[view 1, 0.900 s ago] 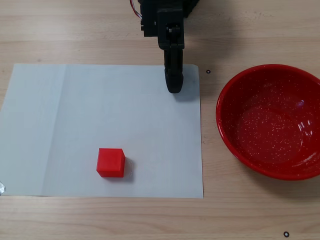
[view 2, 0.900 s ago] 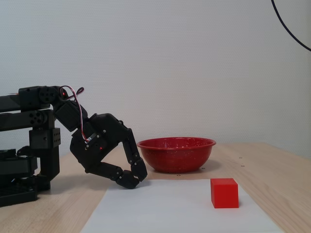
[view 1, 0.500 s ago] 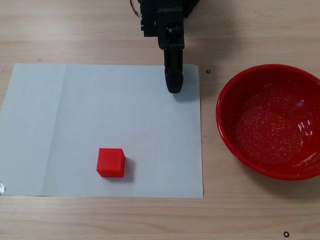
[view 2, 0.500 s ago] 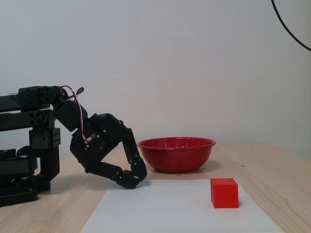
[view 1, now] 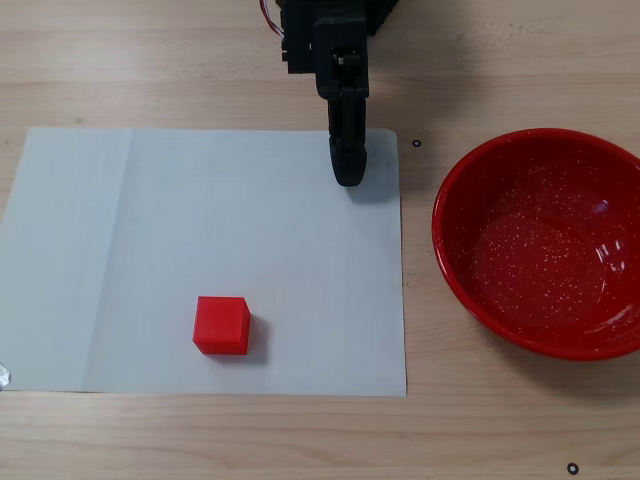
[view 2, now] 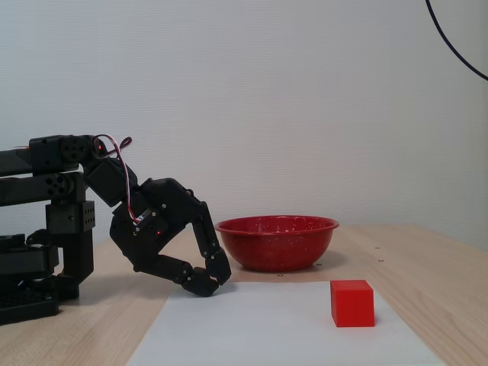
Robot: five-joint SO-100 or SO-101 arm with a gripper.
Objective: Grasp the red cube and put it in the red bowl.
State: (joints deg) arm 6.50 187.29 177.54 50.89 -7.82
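The red cube (view 1: pixel 221 325) (view 2: pixel 351 303) sat flat on a white paper sheet (view 1: pixel 150 230) (view 2: pixel 259 328), near the sheet's lower edge in the top-down fixed view, with nothing touching it. The red bowl (view 1: pixel 455 260) (view 2: pixel 277 242) stood upright on the wooden surface (view 1: pixel 200 60) (view 2: pixel 427 267) just off the sheet's right edge in that view. The end effector (view 1: pixel 348 172) (view 2: pixel 206 284) hung low over the sheet's far edge, well apart from the cube, its fingers clenched together and gripping nothing.

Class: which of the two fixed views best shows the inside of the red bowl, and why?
The fixed view from above: the red bowl lies open to it, speckled inside visible and empty. The side-on fixed view shows only the bowl's outer wall, rim and a sliver of the inside.
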